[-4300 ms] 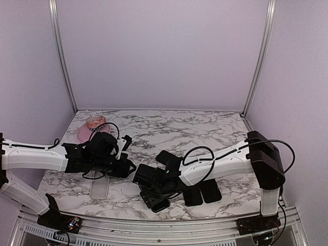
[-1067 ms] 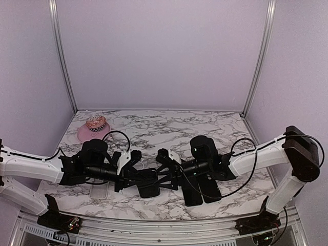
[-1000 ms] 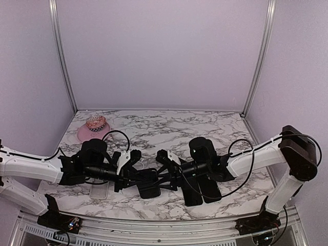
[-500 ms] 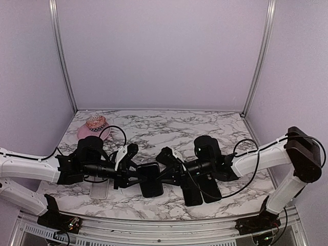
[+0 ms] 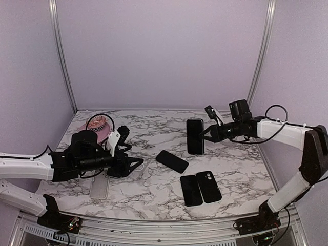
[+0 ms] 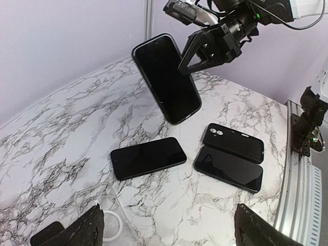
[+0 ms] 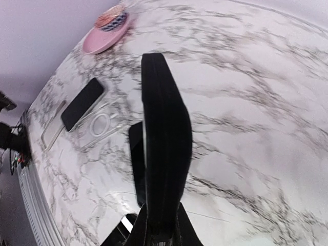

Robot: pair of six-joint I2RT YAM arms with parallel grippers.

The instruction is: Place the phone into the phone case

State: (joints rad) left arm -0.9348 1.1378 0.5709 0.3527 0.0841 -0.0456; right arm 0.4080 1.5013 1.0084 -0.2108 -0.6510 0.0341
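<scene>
On the marble desk (image 5: 154,128) a spare phone (image 5: 172,161) lies flat. The left tool (image 5: 130,151), left of that spare phone, has just spread its jaws and backed off empty. The right tool (image 5: 204,136), right of it and behind, now alone clamps the task phone (image 5: 195,136) upright in the air. Handover looks done; the clear case (image 5: 99,188), front-left of the spare phone, is not yet filled

Pink plate (image 7: 95,43) with patterned ring (image 7: 111,17), far corner of marble table (image 7: 246,77)
</scene>
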